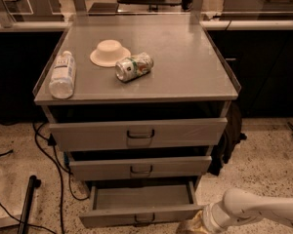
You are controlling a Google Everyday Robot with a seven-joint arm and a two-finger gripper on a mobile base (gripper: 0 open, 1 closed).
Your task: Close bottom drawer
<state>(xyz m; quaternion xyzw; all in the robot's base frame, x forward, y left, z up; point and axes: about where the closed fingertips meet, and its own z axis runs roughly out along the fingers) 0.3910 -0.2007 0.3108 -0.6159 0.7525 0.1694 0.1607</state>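
Note:
The bottom drawer (118, 216) of the grey metal cabinet stands pulled out towards me, its shallow inside showing and bare. Its small dark pull handle (144, 220) sits at the middle of the low front panel, at the frame's lower edge. My gripper (187, 226) is at the end of the white arm (256, 209) that comes in from the lower right. It sits low by the drawer front's right end, partly cut off by the frame edge. I cannot tell if it touches the panel.
The middle drawer (139, 168) and top drawer (136, 133) sit slightly out. On the cabinet top (185, 67) lie a clear bottle (62, 75), a white upturned bowl (110, 52) and a can (134, 67). Black cables (53, 165) and a dark pole (27, 206) lie on the floor at left.

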